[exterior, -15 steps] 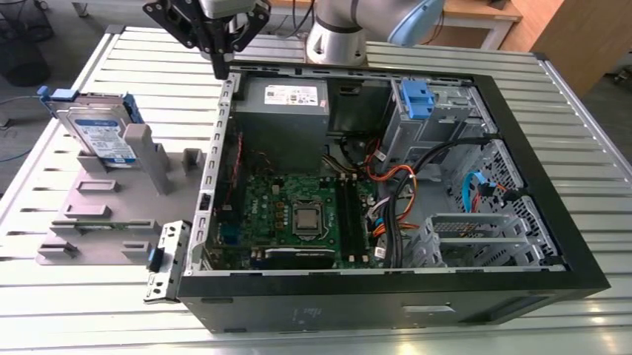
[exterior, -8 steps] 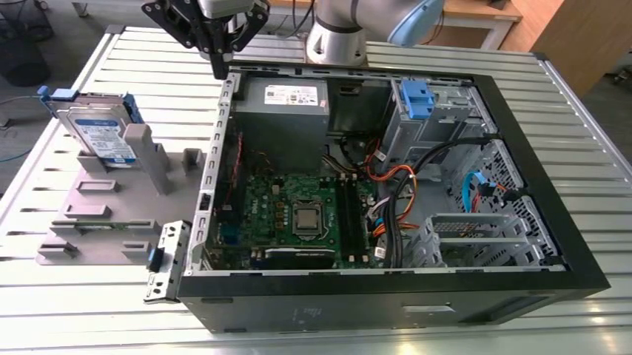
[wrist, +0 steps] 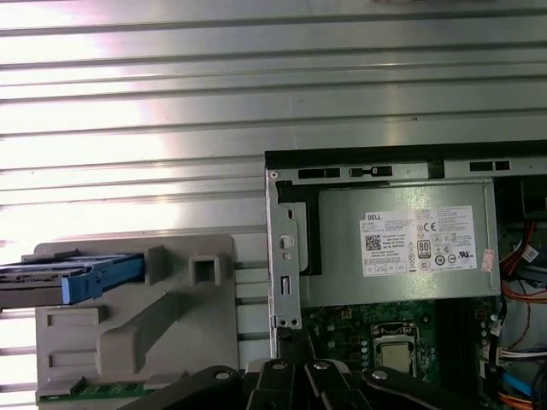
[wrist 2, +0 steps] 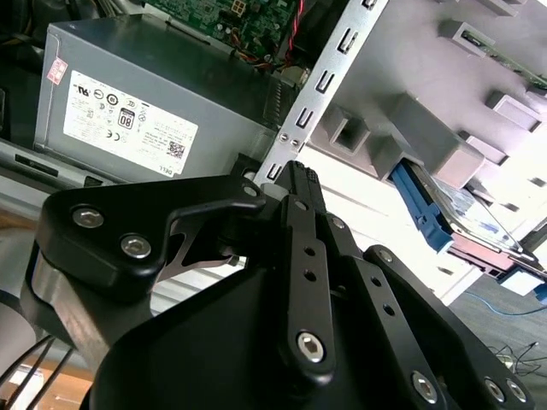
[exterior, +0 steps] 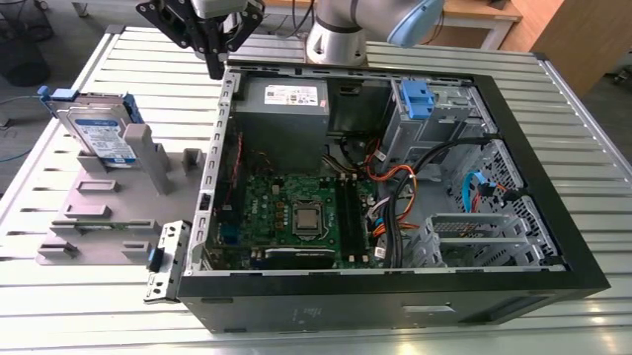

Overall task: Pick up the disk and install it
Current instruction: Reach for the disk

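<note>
With the open computer case (exterior: 395, 314) on its side on the bench (exterior: 582, 103), the grey fixture (exterior: 59, 192) beside it holds the disk (exterior: 99, 137) on edge, presumably for grasp access, while the gripper (exterior: 214, 72) hovers over the case's rear corner, fingers (wrist 2: 301, 231) together, empty.

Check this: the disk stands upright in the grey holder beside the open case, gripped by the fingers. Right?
No. The disk does stand upright in the grey holder beside the open case, but the fingers do not grip it: the exterior view shows the gripper apart from it, over the case's corner.
</note>
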{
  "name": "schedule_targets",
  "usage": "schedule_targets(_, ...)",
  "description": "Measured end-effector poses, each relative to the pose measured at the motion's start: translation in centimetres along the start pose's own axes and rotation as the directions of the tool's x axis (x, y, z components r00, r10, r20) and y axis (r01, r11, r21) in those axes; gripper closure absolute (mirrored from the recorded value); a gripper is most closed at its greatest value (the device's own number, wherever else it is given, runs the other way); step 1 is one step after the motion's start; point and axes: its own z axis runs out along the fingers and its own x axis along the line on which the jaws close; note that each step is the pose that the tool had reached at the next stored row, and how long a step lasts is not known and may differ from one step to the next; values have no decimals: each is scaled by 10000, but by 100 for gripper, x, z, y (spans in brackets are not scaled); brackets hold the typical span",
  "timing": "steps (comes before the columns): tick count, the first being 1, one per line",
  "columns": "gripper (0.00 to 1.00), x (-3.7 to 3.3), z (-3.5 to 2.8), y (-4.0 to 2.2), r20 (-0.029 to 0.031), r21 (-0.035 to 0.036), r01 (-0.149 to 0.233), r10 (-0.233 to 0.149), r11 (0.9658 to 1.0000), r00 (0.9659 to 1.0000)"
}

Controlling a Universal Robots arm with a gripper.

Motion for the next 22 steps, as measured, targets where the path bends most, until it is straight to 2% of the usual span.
schedule_targets(7, 89, 73, 2, -6, 1, -1, -1, 1, 10000, 10000)
schedule_targets(16, 89, 94, 3, -7, 1, -1, -1, 1, 10000, 10000)
schedule_targets(22, 89, 131, 10, -10, 0, 0, -1, 1, 10000, 10000)
